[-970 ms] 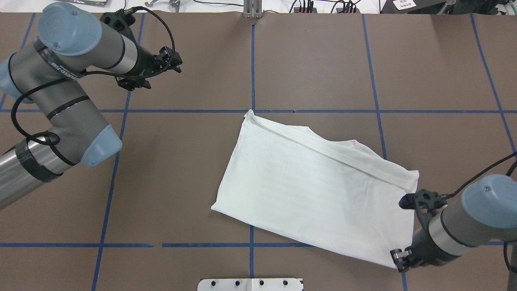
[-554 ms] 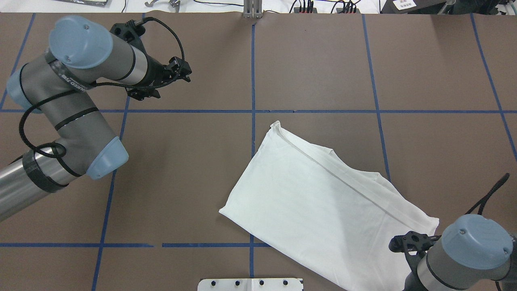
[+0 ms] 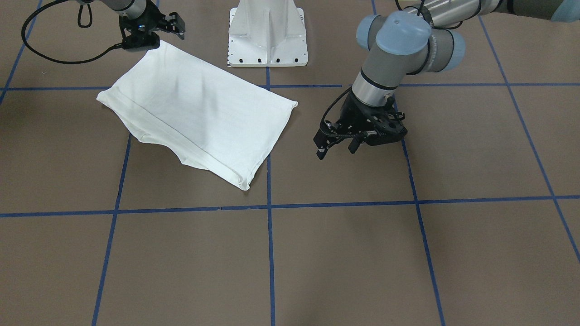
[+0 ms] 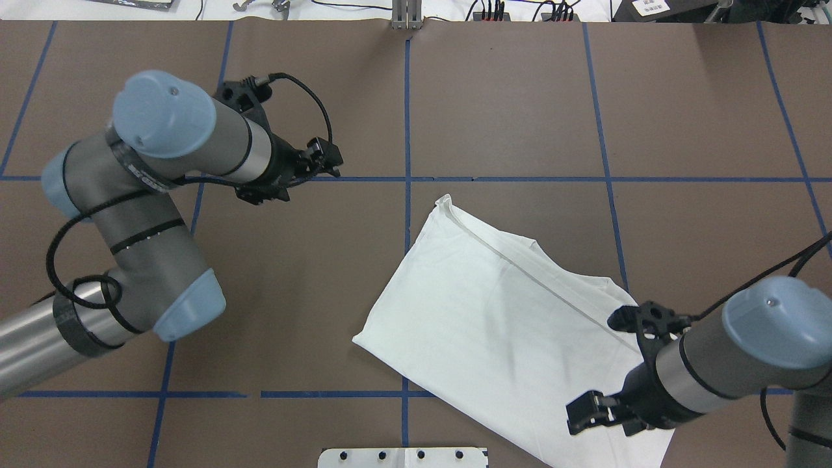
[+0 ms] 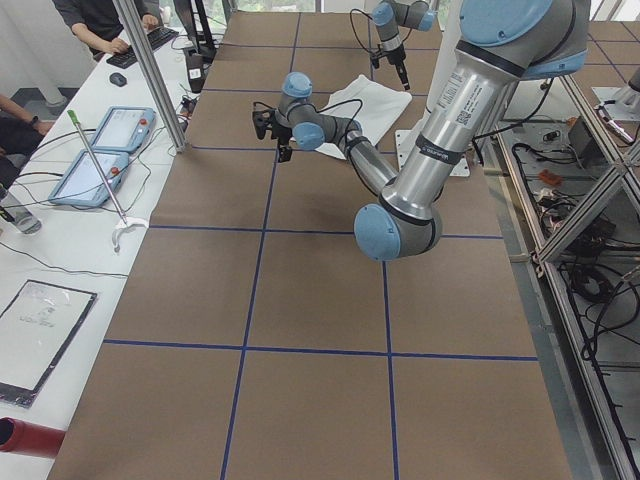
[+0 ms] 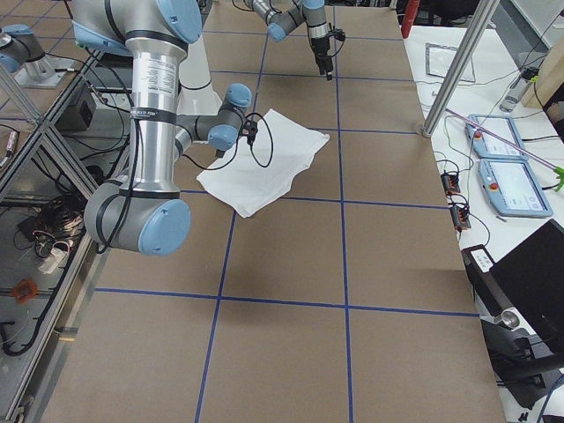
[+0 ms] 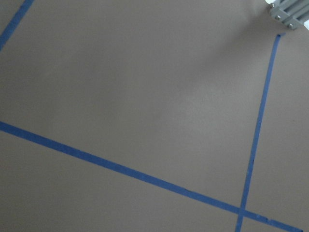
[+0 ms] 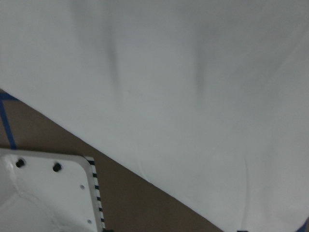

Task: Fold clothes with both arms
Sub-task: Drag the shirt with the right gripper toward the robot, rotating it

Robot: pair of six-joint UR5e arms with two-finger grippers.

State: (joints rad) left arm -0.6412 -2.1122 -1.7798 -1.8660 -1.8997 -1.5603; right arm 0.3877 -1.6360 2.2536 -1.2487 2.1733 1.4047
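Note:
The white T-shirt (image 4: 513, 331) lies folded flat, slanting across the table's near right part. It also shows in the front-facing view (image 3: 195, 113) and fills the right wrist view (image 8: 169, 96). No print or collar shows. My right gripper (image 4: 582, 416) hovers open and empty over the shirt's near right corner; it also shows in the front-facing view (image 3: 177, 27). My left gripper (image 4: 331, 162) is open and empty over bare table, well to the left of the shirt's far corner. In the front-facing view (image 3: 337, 149) its fingers point down.
The white pedestal base (image 4: 403, 457) stands at the near edge, just left of the shirt's near hem, and shows in the right wrist view (image 8: 43, 193). Blue tape lines (image 7: 256, 130) grid the brown table. Tablets (image 5: 105, 150) and operators sit along the far side.
The right gripper dragged the shirt toward the robot and to the right, then let go and rose over its near right corner. The left arm moved right and nearer, toward the shirt.

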